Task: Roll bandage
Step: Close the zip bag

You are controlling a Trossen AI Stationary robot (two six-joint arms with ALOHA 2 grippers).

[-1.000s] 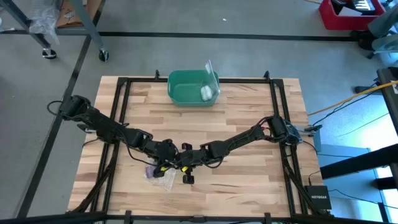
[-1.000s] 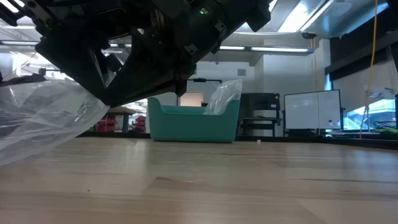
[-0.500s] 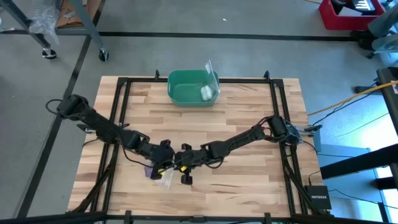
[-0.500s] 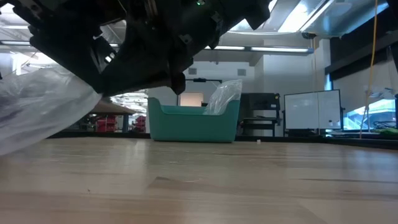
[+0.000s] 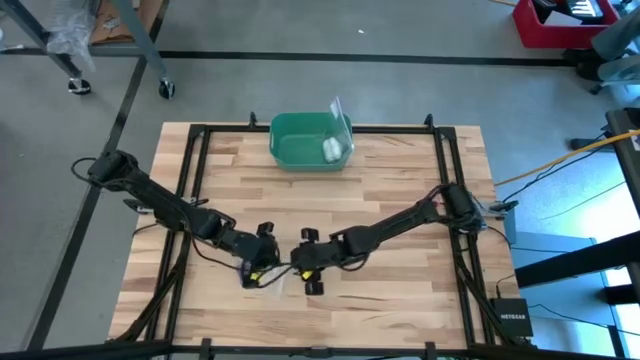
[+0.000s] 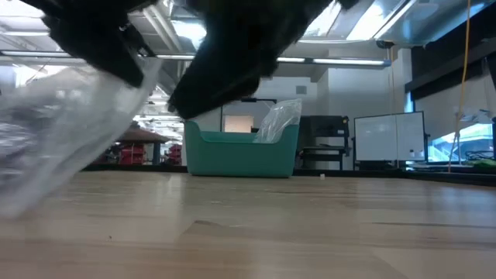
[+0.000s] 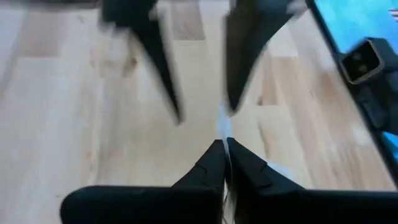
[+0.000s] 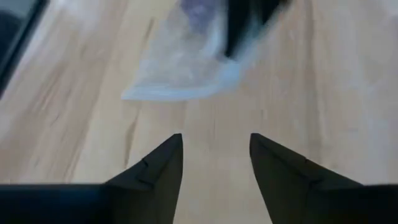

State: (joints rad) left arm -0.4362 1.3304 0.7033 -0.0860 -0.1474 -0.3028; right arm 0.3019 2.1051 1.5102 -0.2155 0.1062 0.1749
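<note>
High view: left gripper (image 5: 262, 273) pinching clear bag (image 8: 186, 71) (purple bandage (image 8: 198, 12) inside), right gripper (image 5: 305, 270) spread at 3 o'clock; best regrasped gently.

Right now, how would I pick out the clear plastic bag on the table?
Start at the light wooden table and go to its near edge, opposite the green plastic bin, where the two dark arms meet. The crumpled clear plastic bag hangs from the shut left pincer, and it alone there is see-through, with purple showing inside.

Only one marking reads: white "NETGEAR" lettering on the small black box (image 5: 514, 320) on the table, at its near right corner
</note>
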